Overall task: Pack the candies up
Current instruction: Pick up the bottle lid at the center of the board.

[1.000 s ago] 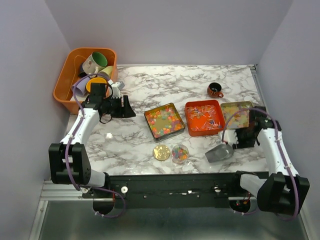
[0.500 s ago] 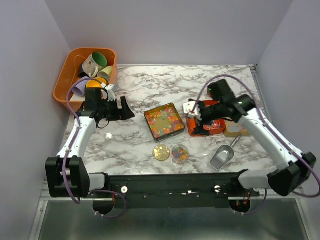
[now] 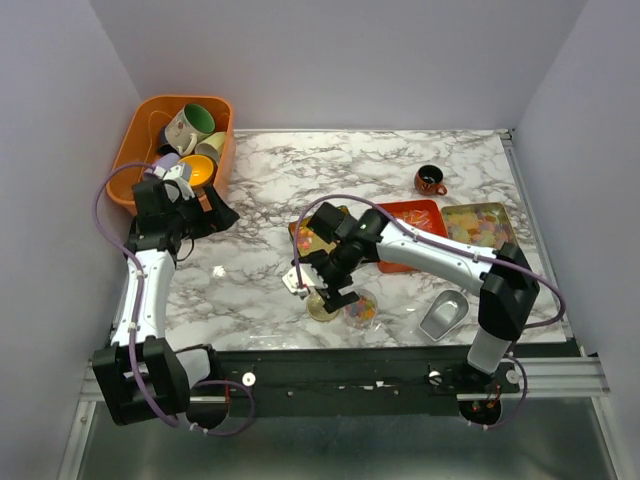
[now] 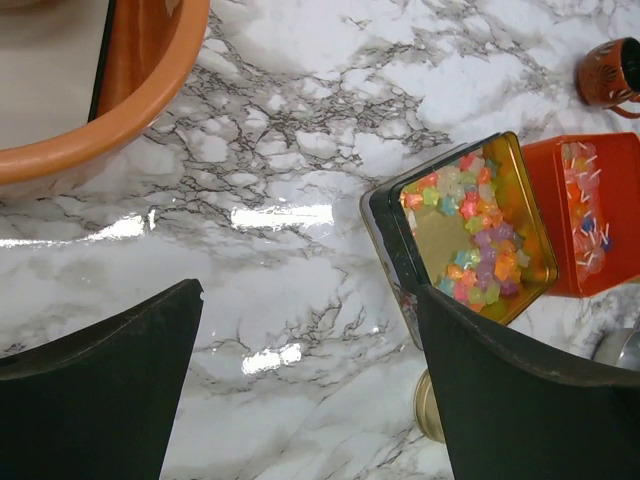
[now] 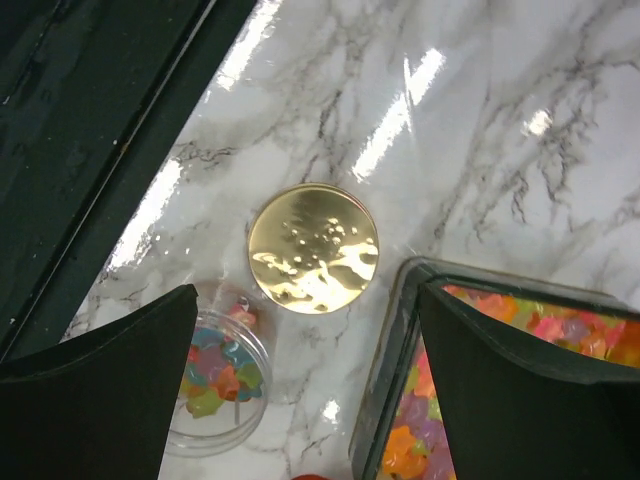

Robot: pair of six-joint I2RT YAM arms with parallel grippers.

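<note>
Small mixed-colour candies (image 4: 480, 230) lie in a square gold tin (image 4: 395, 245) at the table's middle; they also show in the right wrist view (image 5: 545, 330). More candies fill a small clear round jar (image 3: 361, 308), also in the right wrist view (image 5: 215, 365). A flat gold disc (image 5: 313, 248) lies beside the jar. My right gripper (image 5: 308, 300) is open and empty, hovering over the disc between jar and tin; from above the gripper (image 3: 325, 290) partly hides both. My left gripper (image 3: 218, 215) is open and empty over bare marble near the orange bin; its wrist view (image 4: 310, 290) shows nothing between the jaws.
An orange tray (image 3: 415, 215) of wrapped sweets and a second tin (image 3: 478, 225) sit at the right. A metal scoop (image 3: 443, 313) lies front right. A small dark mug (image 3: 431, 181) stands behind. An orange bin (image 3: 150, 150) with big mugs is at the far left.
My right arm has swung from the right side, past the orange tray, to the front middle over the gold disc. My left gripper has drawn back left toward the bin.
</note>
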